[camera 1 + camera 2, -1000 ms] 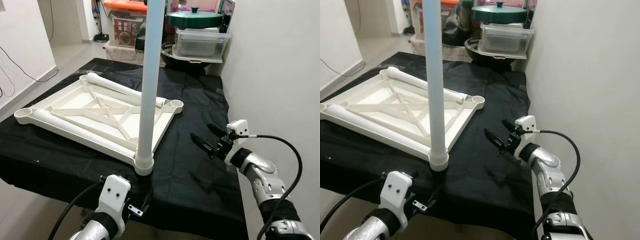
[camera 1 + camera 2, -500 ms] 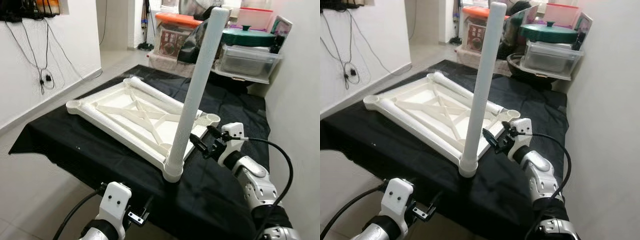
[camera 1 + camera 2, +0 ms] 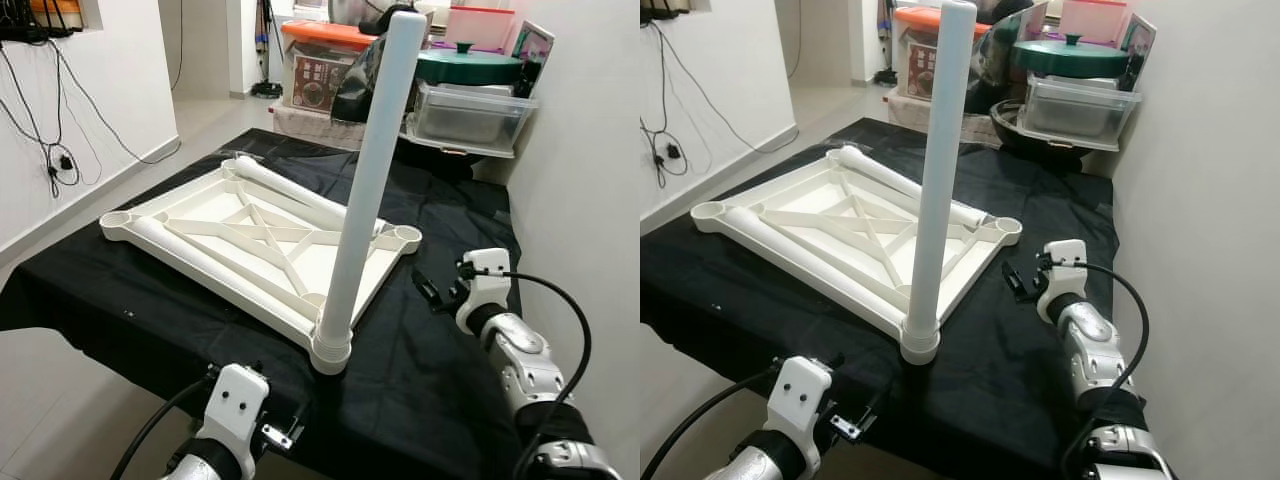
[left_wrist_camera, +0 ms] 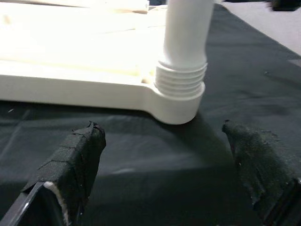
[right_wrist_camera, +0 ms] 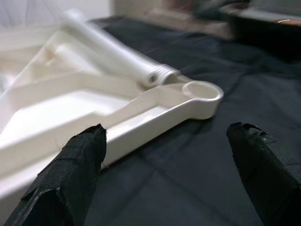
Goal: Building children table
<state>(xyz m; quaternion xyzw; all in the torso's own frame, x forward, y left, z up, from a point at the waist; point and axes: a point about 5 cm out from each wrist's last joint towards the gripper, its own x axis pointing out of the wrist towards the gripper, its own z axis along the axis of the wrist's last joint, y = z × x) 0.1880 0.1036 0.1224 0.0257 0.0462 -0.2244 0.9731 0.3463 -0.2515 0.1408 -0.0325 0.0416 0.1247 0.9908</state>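
A white plastic tabletop point(image 3: 200, 215) lies upside down on a table under black cloth point(image 3: 420, 370). One white leg point(image 3: 365, 180) stands upright, screwed into the near corner socket point(image 4: 181, 96). Two more legs lie on the tabletop, one along the far side point(image 3: 285, 190) and one along the near side point(image 3: 210, 262). The right corner socket point(image 5: 201, 92) is empty. My right gripper point(image 3: 432, 290) hovers open over the cloth just right of the tabletop, facing that socket. My left gripper point(image 4: 160, 136) is open, low at the table's front edge, facing the upright leg's base.
Clear storage boxes point(image 3: 465, 110) and a green-lidded pot point(image 3: 468, 68) crowd the far end of the table. A white wall point(image 3: 590, 200) runs close along the right side. Open floor point(image 3: 60, 230) lies to the left, with cables hanging on that wall.
The head view has swung, so the whole scene has shifted. My right gripper has drawn back slightly from the tabletop's edge to the cloth beside the right corner.
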